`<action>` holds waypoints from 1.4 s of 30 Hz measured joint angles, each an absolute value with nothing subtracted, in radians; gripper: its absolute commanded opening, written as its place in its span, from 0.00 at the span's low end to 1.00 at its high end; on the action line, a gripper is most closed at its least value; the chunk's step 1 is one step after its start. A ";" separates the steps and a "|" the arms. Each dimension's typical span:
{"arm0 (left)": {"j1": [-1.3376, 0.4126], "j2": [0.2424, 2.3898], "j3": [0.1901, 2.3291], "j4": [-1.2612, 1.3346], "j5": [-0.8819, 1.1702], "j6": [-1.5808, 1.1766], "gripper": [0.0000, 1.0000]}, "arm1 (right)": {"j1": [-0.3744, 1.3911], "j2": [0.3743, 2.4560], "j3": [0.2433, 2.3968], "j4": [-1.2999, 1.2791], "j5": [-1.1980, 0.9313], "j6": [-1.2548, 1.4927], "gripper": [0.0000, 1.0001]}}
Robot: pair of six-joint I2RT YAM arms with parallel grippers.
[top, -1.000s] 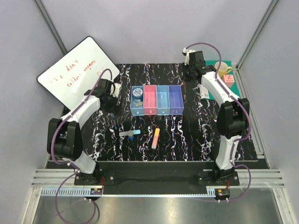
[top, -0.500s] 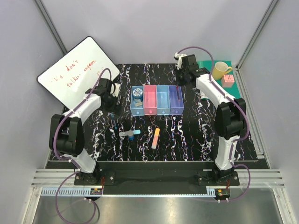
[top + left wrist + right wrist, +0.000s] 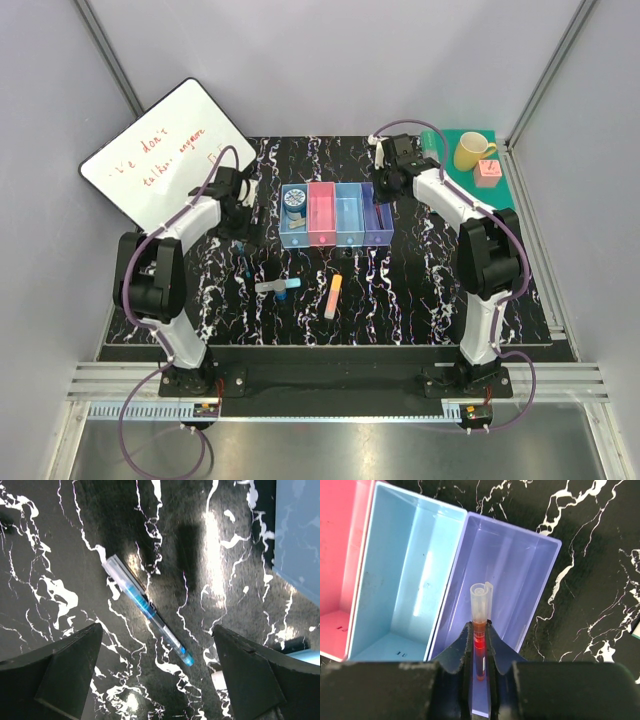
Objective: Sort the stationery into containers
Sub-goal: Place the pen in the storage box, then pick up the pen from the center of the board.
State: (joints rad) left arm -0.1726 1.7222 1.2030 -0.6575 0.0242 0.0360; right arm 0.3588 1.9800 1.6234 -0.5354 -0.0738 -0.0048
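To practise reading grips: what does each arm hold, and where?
Right fingers pinch the red pen by its barrel, below the cap; left fingers hold nothing.

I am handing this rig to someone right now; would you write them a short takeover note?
Left gripper: open, fingers either side of the blue pen, which lies on the table.
Right gripper: shut on the red pen, over the purple bin.
Done: blue round bottle sits in the leftmost light-blue bin.
Left: release the red pen; bin the blue pen, grey marker and orange-yellow bar.
Pink bin and second light-blue bin hold nothing.
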 measured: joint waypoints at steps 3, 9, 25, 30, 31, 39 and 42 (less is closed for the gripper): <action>-0.173 1.742 1.212 -0.653 0.022 0.026 0.94 | 0.359 1.980 1.611 -0.535 -0.073 -0.005 0.01; -0.171 1.768 1.217 -0.653 0.021 0.017 0.88 | 0.359 1.980 1.610 -0.533 -0.073 -0.007 0.51; -0.170 1.852 1.256 -0.633 -0.025 -0.043 0.69 | 0.359 1.982 1.657 -0.520 -0.073 -0.021 0.70; -0.169 1.896 1.280 -0.632 -0.039 -0.068 0.57 | 0.359 1.982 1.692 -0.519 -0.074 -0.020 0.71; -0.169 1.902 1.283 -0.633 -0.040 -0.073 0.54 | 0.359 1.982 1.697 -0.519 -0.074 -0.020 0.70; -0.169 1.923 1.299 -0.634 -0.041 -0.094 0.38 | 0.359 1.982 1.702 -0.519 -0.074 -0.017 0.72; -0.169 1.927 1.303 -0.633 -0.041 -0.100 0.22 | 0.359 1.982 1.702 -0.519 -0.073 -0.017 0.72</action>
State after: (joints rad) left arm -0.1692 1.9274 1.3033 -0.6334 -0.0410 -0.0998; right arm 0.3592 1.9820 1.7020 -0.5194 -0.0734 -0.0170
